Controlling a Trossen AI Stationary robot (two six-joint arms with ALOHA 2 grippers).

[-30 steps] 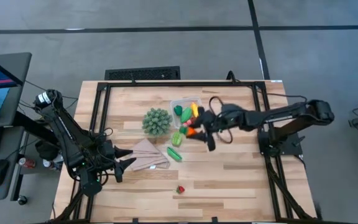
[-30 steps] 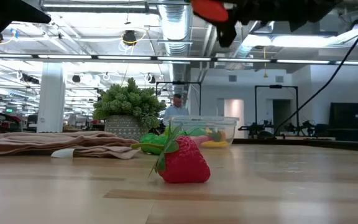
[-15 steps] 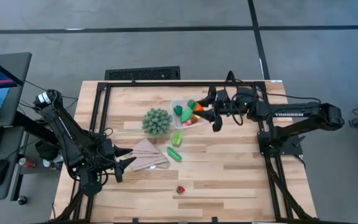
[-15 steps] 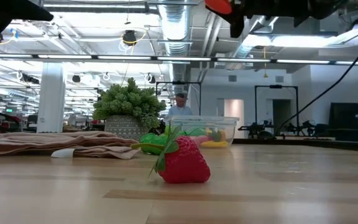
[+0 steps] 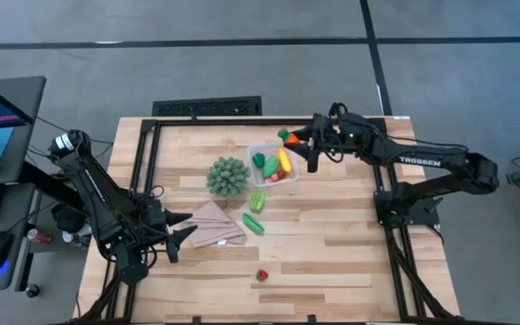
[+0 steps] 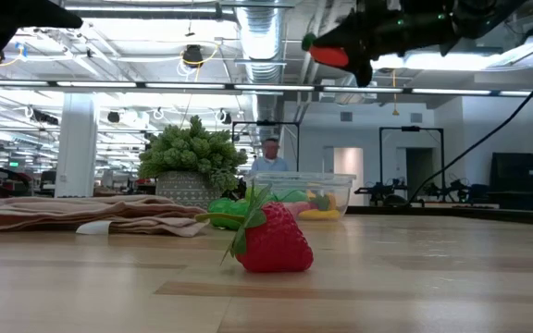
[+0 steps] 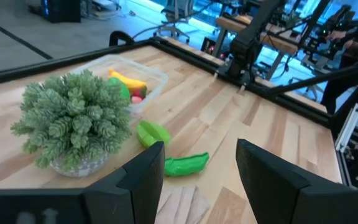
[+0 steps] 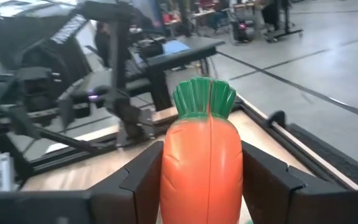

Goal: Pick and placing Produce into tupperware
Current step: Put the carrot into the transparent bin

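Carrot [image 8: 201, 163] is clamped in my right gripper [image 5: 301, 144], up in the air at the far-right edge of the tupperware [image 5: 258, 152], not in it. In the last second I've swung it from near the pods back past the container, so the drop is lining up. Strawberry [image 6: 268, 237] and green pods [image 5: 254, 223] are on the table. Left gripper [image 5: 181, 234] is parked beside the cloth [image 5: 215, 223], fingers apart, holding nothing.

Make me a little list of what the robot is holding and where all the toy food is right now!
right gripper: shut on the carrot, up in the air near the tupperware
left gripper: open, waiting near the cloth
in the tupperware: banana, green pieces
on the table: two green pods, strawberry
spiky green ball: beside the tupperware
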